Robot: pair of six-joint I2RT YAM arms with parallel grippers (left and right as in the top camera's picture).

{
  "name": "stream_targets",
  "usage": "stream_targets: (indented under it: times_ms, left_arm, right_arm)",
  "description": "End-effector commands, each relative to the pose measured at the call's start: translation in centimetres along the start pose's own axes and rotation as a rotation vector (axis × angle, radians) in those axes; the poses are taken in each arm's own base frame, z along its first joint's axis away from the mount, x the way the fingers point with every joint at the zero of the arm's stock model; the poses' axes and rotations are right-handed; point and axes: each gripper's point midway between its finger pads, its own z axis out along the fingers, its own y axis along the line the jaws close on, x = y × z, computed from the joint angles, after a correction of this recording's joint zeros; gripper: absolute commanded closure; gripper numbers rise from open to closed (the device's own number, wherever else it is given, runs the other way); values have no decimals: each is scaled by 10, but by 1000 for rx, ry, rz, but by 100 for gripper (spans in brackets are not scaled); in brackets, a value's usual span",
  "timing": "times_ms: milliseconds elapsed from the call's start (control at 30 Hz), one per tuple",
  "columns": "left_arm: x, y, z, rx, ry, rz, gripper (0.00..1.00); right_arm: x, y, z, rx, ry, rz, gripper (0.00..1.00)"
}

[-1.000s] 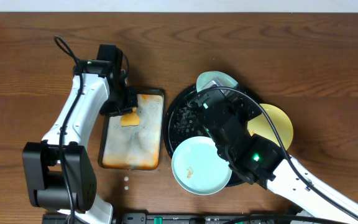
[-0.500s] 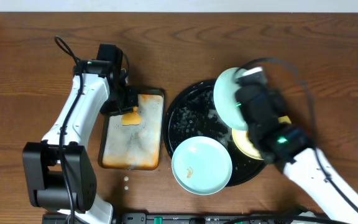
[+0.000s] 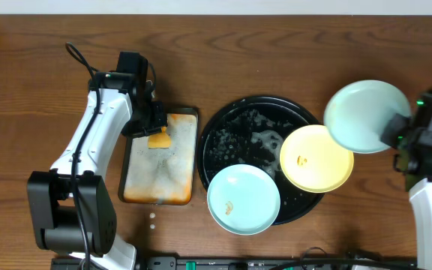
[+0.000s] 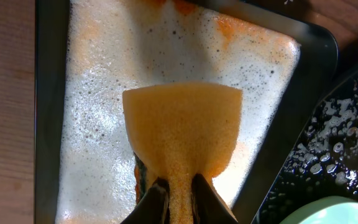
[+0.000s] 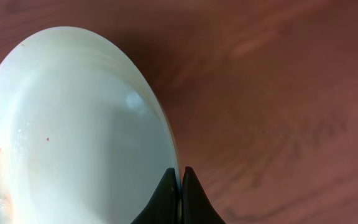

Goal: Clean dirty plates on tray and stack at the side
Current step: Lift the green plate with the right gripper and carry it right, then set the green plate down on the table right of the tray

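Mint plate (image 5: 73, 124) cropped left, bottom; 2 white specks (image 3: 152, 217) unidentifiable.

The brown wooden surface (image 3: 276, 60) is carrying a foamy rectangular pan (image 3: 159, 201) left of centre. The round black tray (image 3: 231, 135) is sitting just right of it, and small white bits (image 3: 152, 218) are lying near the pan's near edge.

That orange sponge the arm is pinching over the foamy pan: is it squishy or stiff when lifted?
Probably squishy: the sponge narrows sharply where the left gripper pinches it. Likely light, as that thin pinch carries it. Possibly soggy and drippy, given the foamy pan beneath.
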Motion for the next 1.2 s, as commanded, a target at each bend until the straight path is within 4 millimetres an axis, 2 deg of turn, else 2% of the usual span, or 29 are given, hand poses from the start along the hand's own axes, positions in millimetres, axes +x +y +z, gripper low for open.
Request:
stream_targets:
  times_ms: [0, 67, 167, 300, 400, 433, 500, 567, 600, 667, 700, 800, 900, 933, 1000, 1067, 1167]
  left_arm:
    - [2, -1, -2, 14, 0, 14, 86]
    - [1, -1, -2, 15, 0, 14, 86]
    - [2, -1, -2, 14, 0, 14, 86]
    - [2, -1, -2, 14, 0, 14, 86]
    - [2, -1, -2, 14, 0, 14, 86]
    - [2, -1, -2, 14, 0, 14, 86]
    - [2, -1, -2, 14, 2, 14, 86]
    - [3, -1, -2, 13, 5, 14, 86]
    - [3, -1, -2, 13, 6, 14, 86]
    - [3, -1, -2, 13, 6, 14, 86]
    - [3, -1, -2, 13, 6, 14, 86]
    - [3, -1, -2, 15, 7, 14, 87]
    - [11, -1, -2, 11, 35, 18, 87]
    - [15, -3, -2, 20, 52, 35, 87]
    - [25, -6, -2, 28, 93, 79, 87]
    - [30, -6, -1, 2, 105, 110, 87]
    - [24, -5, 5, -34, 66, 133, 88]
  right_arm:
    - [1, -29, 17, 50, 43, 179, 99]
    - [5, -51, 33, 111, 71, 238, 99]
    - [10, -73, 53, 177, 101, 277, 99]
    - [28, -88, 78, 222, 175, 333, 99]
    - [40, -89, 91, 225, 228, 336, 99]
    - [44, -89, 94, 226, 242, 334, 95]
    - [46, -89, 94, 228, 252, 334, 61]
    - [41, -88, 90, 219, 233, 339, 48]
    - [36, -85, 86, 201, 217, 342, 47]
    - [26, -73, 78, 131, 188, 351, 46]
    - [19, -61, 70, 56, 172, 358, 45]
    - [2, -17, 43, -196, 135, 318, 45]
    - [-7, 32, 4, -457, 97, 209, 46]
    - [-8, 43, -6, -509, 88, 173, 46]
    - [-2, 68, -29, -614, 82, 83, 47]
    - [13, 91, -50, -676, 94, -32, 48]
    - [33, 106, -61, -695, 140, -118, 47]
